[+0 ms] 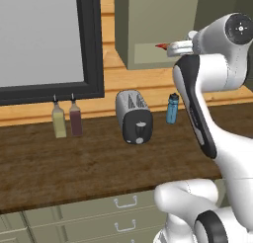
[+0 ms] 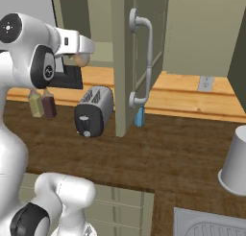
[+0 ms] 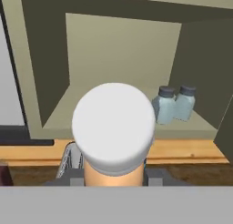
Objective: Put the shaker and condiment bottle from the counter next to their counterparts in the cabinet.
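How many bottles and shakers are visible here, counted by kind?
Pale-blue shakers in the cabinet: 2
Tan-orange condiment bottle in the claw: 1
Thin-necked bottles, yellow and dark red: 2
Tall blue bottle: 1
Total: 6

Overall light: even, soft and flat, as in a rendered scene; no single lamp can be told.
Surface [image 1: 89,163]: mid-dark wood, evenly lit, faint soft shading under the toaster [image 1: 134,116].
Cabinet [image 3: 123,50]: back wall pale and bright; side walls and ceiling fall to dark olive at 3 and 12 o'clock in the hand view.
Glare: mild sheen on the white arm; the bottle's white cap [image 3: 113,123] is the brightest patch, with no blown highlight.
Sharpness: slightly soft everywhere, coarse edges; the two shakers [image 3: 174,104] look hazy.
Distortion: none noticeable at the borders.
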